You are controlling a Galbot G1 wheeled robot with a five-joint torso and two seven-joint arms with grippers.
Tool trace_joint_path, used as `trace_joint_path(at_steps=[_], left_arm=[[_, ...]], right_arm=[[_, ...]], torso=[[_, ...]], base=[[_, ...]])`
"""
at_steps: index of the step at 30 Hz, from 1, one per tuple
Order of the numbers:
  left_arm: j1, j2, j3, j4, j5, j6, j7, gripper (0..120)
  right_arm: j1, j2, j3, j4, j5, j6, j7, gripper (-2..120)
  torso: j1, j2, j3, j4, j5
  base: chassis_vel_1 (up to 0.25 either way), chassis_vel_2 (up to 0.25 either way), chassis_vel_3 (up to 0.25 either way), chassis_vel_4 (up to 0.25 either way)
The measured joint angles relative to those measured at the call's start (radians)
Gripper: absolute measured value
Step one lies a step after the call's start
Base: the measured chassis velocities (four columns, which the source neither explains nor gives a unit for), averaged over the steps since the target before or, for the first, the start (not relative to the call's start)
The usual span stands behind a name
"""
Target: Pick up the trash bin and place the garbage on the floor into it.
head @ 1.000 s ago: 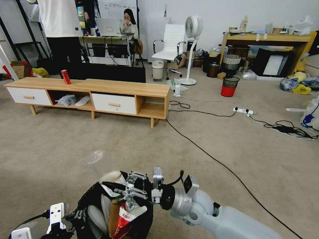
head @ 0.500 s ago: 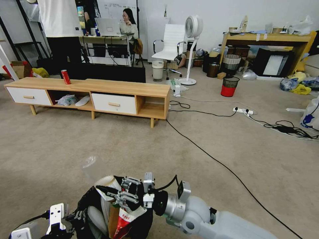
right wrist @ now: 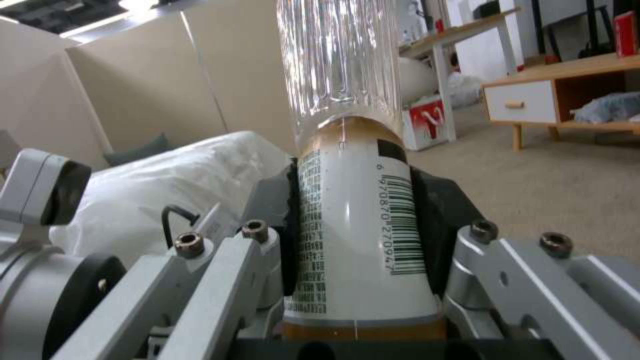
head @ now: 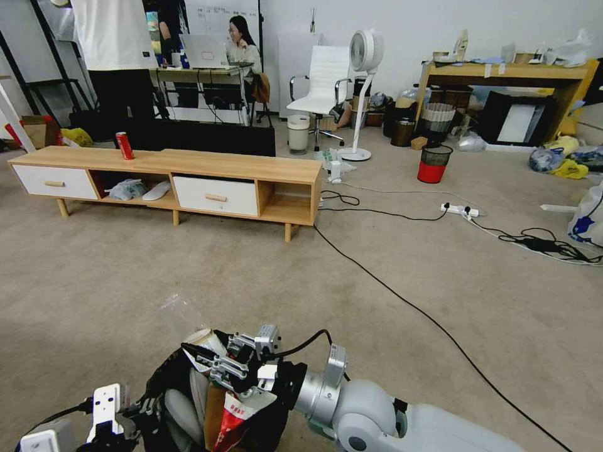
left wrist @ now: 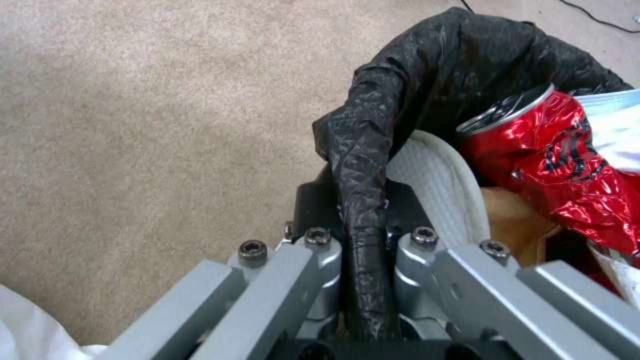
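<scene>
The trash bin (head: 162, 376), black mesh with a black liner, hangs at the bottom left of the head view. My left gripper (head: 139, 409) is shut on its rim, and the left wrist view shows the liner (left wrist: 363, 165) pinched between the fingers of the left gripper (left wrist: 363, 235). Inside the bin lie a crushed red can (left wrist: 560, 165), a brown paper bag (head: 215, 408) and a red-white snack packet (head: 235, 417). My right gripper (head: 206, 356) is shut on a clear bottle (head: 182, 317) with a white barcode label (right wrist: 360, 225), tilted over the bin's mouth.
A low wooden cabinet (head: 188, 166) with an upright red can (head: 124, 145) stands ahead. A black cable (head: 408, 304) crosses the carpet to the right, past a power strip (head: 461, 210). Farther back are a red-bottomed bin (head: 433, 164), a small white bin (head: 298, 133) and a fan (head: 364, 56).
My right gripper has moved down and to the left with the bottle, lower over the bin's mouth. The left gripper and the bin have stayed put.
</scene>
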Motion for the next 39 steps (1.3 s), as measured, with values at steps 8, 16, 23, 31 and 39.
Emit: trace_joint_path(at_steps=[8,16,23,31,39], left_arm=[[-0.002,0.000,0.000,0.000,-0.002,0.001,-0.001,4],[-0.002,0.000,0.000,0.000,-0.004,0.002,-0.002,4],[-0.003,-0.001,-0.001,0.000,-0.006,0.002,-0.002,4],[0.000,-0.001,0.000,0.000,-0.007,0.002,-0.002,4],[-0.001,-0.002,0.001,0.000,-0.009,0.003,-0.003,4]], right_arm=[[-0.020,-0.017,-0.008,0.004,0.003,-0.009,-0.009,32],[-0.033,-0.025,-0.015,0.002,0.002,-0.012,-0.010,32],[-0.040,-0.025,-0.023,-0.002,0.002,-0.014,-0.011,32],[-0.046,-0.024,-0.028,-0.014,0.002,-0.016,-0.011,32],[-0.051,-0.027,-0.035,-0.021,-0.002,-0.020,-0.011,32]], torso=[[0.000,0.000,0.000,0.0000,0.0000],[0.000,0.000,0.000,0.0000,0.0000],[0.000,0.000,0.000,0.0000,0.0000],[0.000,0.000,0.000,0.0001,0.0000],[0.000,0.000,0.000,0.0000,0.0000]], base=[[0.000,0.000,0.000,0.000],[0.000,0.000,0.000,0.000],[0.000,0.000,0.000,0.000],[0.000,0.000,0.000,0.000],[0.000,0.000,0.000,0.000]])
